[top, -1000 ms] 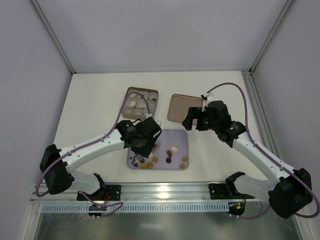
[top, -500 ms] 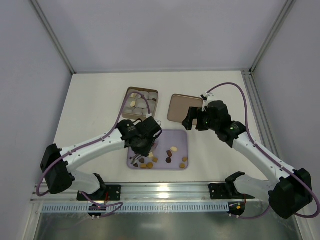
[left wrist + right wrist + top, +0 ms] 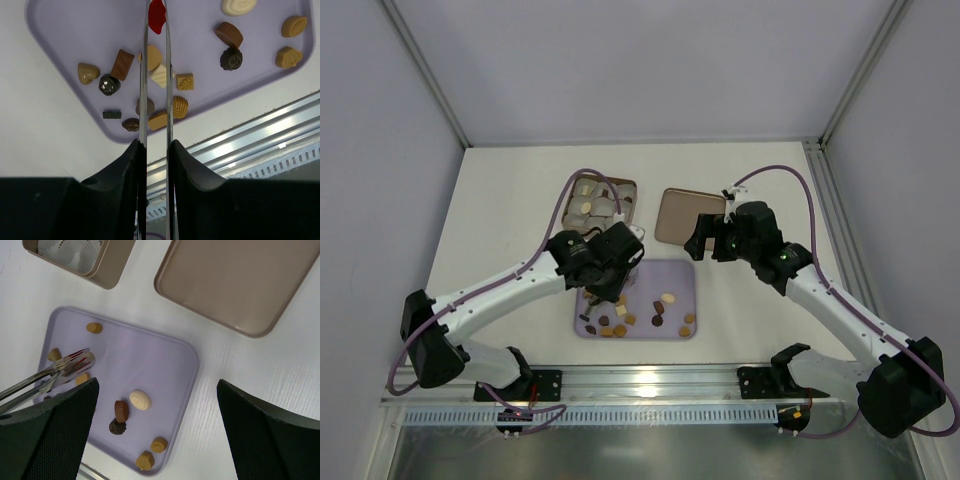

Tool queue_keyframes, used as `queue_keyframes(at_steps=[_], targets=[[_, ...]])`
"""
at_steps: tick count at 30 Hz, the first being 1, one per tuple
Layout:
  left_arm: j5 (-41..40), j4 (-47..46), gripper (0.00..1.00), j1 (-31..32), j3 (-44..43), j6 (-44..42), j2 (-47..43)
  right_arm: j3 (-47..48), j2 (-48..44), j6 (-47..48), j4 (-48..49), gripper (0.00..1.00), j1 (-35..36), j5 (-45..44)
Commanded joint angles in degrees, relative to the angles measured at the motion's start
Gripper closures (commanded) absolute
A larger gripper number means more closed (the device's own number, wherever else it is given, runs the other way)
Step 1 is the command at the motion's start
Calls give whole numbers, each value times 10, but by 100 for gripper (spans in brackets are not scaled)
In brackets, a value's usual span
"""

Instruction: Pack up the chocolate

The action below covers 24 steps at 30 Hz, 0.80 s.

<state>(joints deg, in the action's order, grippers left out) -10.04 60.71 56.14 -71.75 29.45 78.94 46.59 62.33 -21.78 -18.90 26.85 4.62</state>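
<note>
Several small chocolates (image 3: pixel 660 310) in brown, caramel and cream lie on a lilac tray (image 3: pixel 680 275). The tray also shows in the left wrist view (image 3: pixel 75 30) and the right wrist view (image 3: pixel 150 365). My left gripper (image 3: pixel 608 262) (image 3: pixel 155 145) is shut on metal tongs (image 3: pixel 144 75). The tongs pinch the red chocolate (image 3: pixel 156 15) at their tip, above the tray's far left part (image 3: pixel 75 362). My right gripper (image 3: pixel 705 240) (image 3: pixel 160 425) is open and empty, held above the tray's right edge.
A brown square tin (image 3: pixel 603 200) with pale grey cups and a few chocolates stands behind the tray. Its flat lid (image 3: pixel 685 215) lies to the right of it, under my right arm. The metal rail (image 3: pixel 650 380) runs along the near edge.
My left gripper has lifted a little and moved slightly toward the tin, carrying the tongs. The right arm has not moved.
</note>
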Motion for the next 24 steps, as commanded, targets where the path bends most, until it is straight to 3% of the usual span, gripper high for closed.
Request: queue_keyframes(at_steps=[1, 14, 24], targets=[[-16, 12, 71, -9, -35, -11, -17, 6, -15, -1, 15, 0, 1, -8], [13, 5, 71, -124, -150, -72, 9, 19, -4, 3, 12, 0, 1, -1], [34, -39, 71, -248, -240, -105, 120, 37, 17, 10, 13, 0, 1, 6]])
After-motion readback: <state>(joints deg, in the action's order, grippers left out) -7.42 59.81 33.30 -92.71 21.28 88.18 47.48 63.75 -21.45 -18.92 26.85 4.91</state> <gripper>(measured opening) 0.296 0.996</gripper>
